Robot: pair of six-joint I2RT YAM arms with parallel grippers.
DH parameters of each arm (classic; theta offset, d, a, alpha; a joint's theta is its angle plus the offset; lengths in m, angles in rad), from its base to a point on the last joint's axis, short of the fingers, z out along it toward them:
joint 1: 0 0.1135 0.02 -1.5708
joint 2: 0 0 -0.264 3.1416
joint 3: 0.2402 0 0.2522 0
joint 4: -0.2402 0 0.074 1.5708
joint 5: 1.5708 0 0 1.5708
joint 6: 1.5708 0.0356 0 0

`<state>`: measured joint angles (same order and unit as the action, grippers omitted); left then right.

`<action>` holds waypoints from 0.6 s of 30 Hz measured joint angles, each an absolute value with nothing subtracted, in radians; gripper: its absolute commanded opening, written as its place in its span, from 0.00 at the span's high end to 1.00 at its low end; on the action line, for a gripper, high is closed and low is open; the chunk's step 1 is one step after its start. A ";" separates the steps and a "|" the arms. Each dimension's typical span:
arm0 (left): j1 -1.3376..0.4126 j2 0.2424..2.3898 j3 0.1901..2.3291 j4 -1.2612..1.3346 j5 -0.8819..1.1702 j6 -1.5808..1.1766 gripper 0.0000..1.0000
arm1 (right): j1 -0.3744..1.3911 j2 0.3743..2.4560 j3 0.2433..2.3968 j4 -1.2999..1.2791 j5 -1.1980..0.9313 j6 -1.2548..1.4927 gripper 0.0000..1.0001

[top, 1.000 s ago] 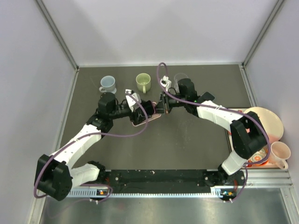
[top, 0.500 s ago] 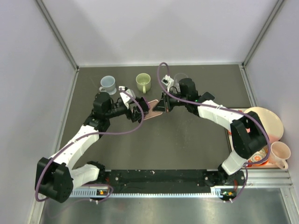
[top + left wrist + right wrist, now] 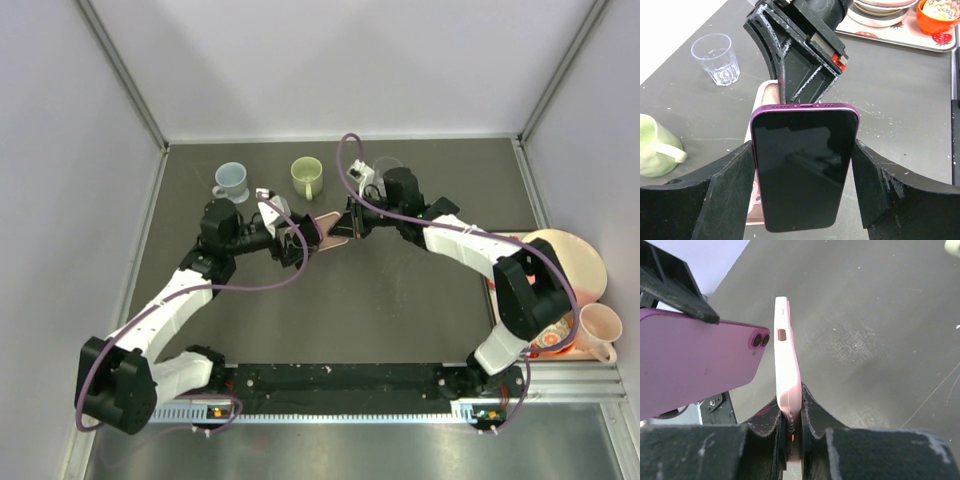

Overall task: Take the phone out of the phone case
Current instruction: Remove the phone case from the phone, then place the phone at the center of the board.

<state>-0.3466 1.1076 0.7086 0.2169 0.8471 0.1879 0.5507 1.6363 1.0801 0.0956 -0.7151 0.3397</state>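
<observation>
**Landmark:** the green mug (image 3: pixel 306 176), standing toward the far side of the table (image 3: pixel 400 320).

Just on the near side of this mug, we see both grippers meeting above the tabletop. The left gripper (image 3: pixel 301 240) stands fairly wide. Its two black fingers (image 3: pixel 727 192) press against the long edges of the phone (image 3: pixel 802 165), which it carries with the dark screen facing its own wrist camera. The right gripper (image 3: pixel 790 412), nearly closed, pinches the thin pink phone case (image 3: pixel 786 347) by one end, edge-on to its wrist camera.

The phone is out of the case. From the right wrist we see its purple back and twin lenses, with the lens corner just beside the case's camera cut-out. We cannot tell whether the two touch.

To the left of the green mug stands a blue mug (image 3: pixel 230 180), and to its right a clear glass tumbler (image 3: pixel 716 57). Well to the right of the green mug, and nearer the arm bases, a tray (image 3: pixel 900 39) bears crockery, including a pink plate (image 3: pixel 585 262) and a pink mug (image 3: pixel 602 327).
</observation>
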 measured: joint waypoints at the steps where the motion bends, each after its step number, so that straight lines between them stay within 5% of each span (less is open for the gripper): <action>1: -0.347 1.108 0.708 0.216 0.854 0.188 1.00 | 0.550 1.636 1.080 0.095 -0.707 0.340 1.00; 18: -0.373 1.109 0.721 0.001 0.884 0.421 1.00 | 0.533 1.636 1.080 0.051 -0.505 0.315 1.00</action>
